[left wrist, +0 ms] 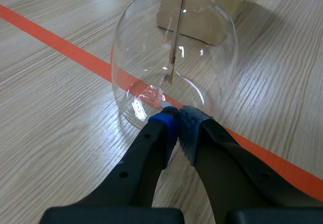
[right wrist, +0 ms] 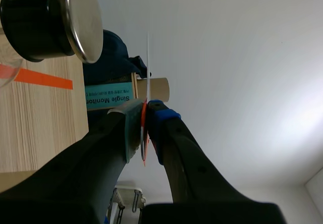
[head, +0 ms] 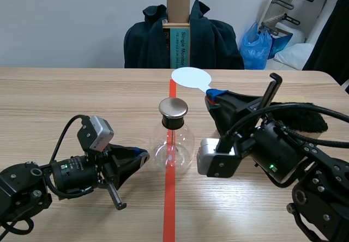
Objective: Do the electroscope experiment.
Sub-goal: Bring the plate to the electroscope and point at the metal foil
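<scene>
Scene view shows the disc (head: 191,78) whole (right claw (head: 216,94) pinches it); left claw (left wrist: 177,114) closed against flask (left wrist: 202,67).

A glass electroscope flask (head: 172,144), closed by a black stopper with a metal cap (head: 173,108), is set on the orange-red tape line (head: 169,209). The left gripper (head: 143,155) is held low, its tips just beside the flask's lower left side. A white disc (head: 191,78) is gripped at its edge by the right gripper (head: 214,95), beyond and right of the cap. A black furry cloth (head: 308,119) is seen behind the right arm.
</scene>
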You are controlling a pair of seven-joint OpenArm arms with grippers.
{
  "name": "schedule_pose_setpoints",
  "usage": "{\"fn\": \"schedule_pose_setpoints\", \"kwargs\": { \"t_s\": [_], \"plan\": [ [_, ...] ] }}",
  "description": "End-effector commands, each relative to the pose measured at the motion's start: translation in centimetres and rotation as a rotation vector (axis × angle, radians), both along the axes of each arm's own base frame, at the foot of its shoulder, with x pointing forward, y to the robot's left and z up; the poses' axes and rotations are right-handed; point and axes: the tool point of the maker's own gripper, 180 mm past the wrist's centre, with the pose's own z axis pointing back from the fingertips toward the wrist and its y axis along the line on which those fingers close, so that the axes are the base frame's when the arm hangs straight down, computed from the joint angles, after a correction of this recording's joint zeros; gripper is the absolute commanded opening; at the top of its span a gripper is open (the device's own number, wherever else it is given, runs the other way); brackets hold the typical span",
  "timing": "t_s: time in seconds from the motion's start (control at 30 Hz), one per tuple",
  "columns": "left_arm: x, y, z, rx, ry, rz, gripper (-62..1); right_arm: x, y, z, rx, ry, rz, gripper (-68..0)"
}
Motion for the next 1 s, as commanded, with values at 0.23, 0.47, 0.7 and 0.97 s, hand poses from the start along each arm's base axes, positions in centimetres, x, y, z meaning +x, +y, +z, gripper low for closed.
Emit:
{"fn": "schedule_pose_setpoints", "kwargs": {
  "t_s": [0.23, 0.47, 0.7, 0.97],
  "plan": [
    [0.2, -0.3, 0.7, -0.025, -0.018, 0.002, -57.9, 0.8, -1.0, 0.3, -0.029, -0.026, -0.041, -66.8],
    [-0.1, -0.3, 0.5, -0.025, -0.011, 0.003, -58.0, 0.8, -1.2, 0.0, -0.053, -0.024, -0.049, -66.8],
    [-0.3, -0.3, 0.3, -0.025, -0.005, 0.002, -58.0, 0.9, -1.3, -0.1, -0.055, -0.017, -0.056, -66.8],
    [-0.3, -0.3, 0.3, -0.025, -0.005, 0.002, -58.0, -0.9, 0.6, -0.1, -0.059, -0.028, 0.092, -66.8]
  ]
}}
